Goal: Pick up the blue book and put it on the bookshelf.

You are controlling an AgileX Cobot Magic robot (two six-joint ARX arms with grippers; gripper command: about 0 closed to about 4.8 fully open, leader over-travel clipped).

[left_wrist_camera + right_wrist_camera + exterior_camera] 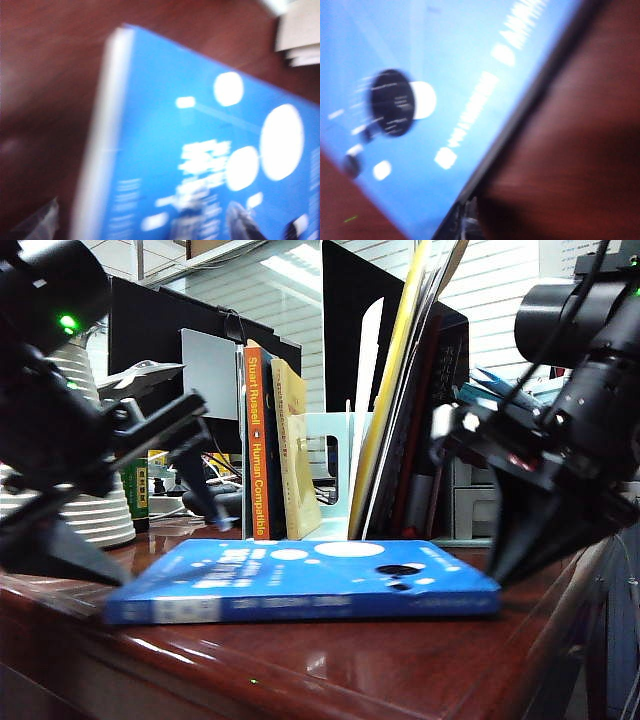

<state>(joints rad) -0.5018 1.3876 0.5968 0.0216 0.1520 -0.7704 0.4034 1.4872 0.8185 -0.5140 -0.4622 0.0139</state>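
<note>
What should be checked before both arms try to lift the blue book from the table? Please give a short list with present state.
1. Blue book lies flat on the table, nothing on top: ok.
2. Left pincer beside the book's left edge, open: ok.
3. Right pincer at the book's right edge, shut: not ok for grasping.
4. Any pincer touching the book: cannot tell.
5. Bookshelf has a free slot between the standing books: ok.
6. Wrist views sharp enough to judge alignment: not ok, blurred.
</note>
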